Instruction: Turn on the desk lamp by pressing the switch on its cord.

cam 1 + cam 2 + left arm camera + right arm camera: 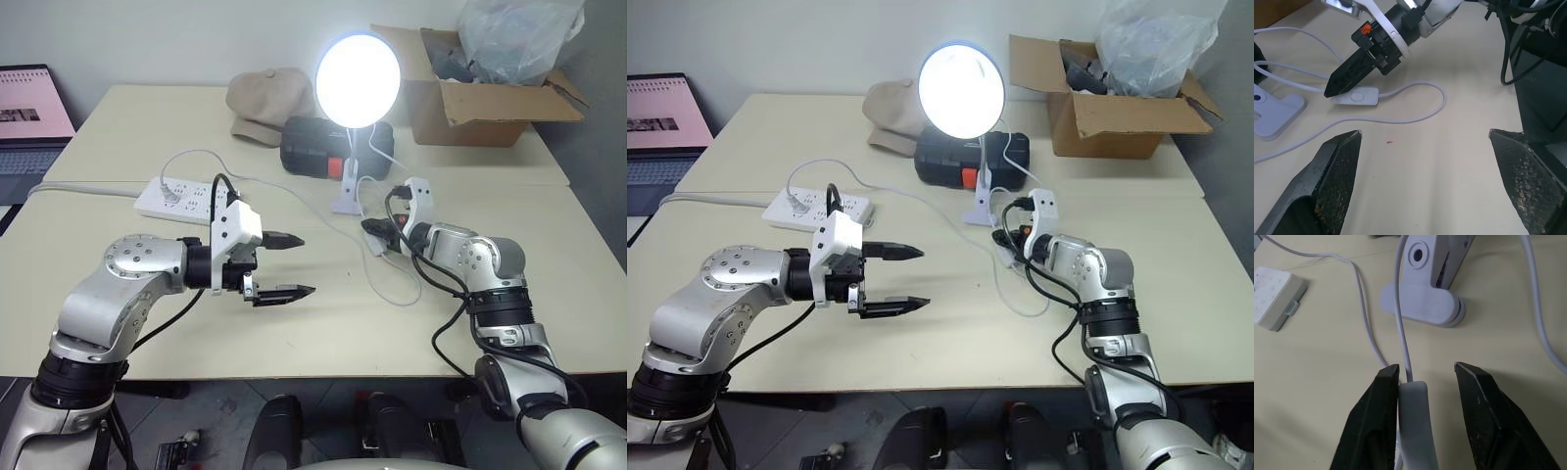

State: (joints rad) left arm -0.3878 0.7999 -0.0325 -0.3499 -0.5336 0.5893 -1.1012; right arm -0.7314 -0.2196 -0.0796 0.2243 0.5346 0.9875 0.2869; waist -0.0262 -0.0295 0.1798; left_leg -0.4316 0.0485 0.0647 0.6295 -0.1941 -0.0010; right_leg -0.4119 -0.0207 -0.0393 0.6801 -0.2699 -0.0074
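Lit desk lamp (358,80) at upper centre of the head view on its white clamp foot, with tan cap (266,100), black case (323,145) and cardboard box (487,96) crowded behind, power strip (184,196) left of it and a laptop (31,125) at the far left edge. Right gripper (1425,374) down at the switch (1415,423) just right of centre, partly open, one finger (1378,411) touching its side, cord (1402,333) running on to the foot. Left gripper (291,264) spread wide over bare table at centre-left, holding nothing; no readable writing anywhere.
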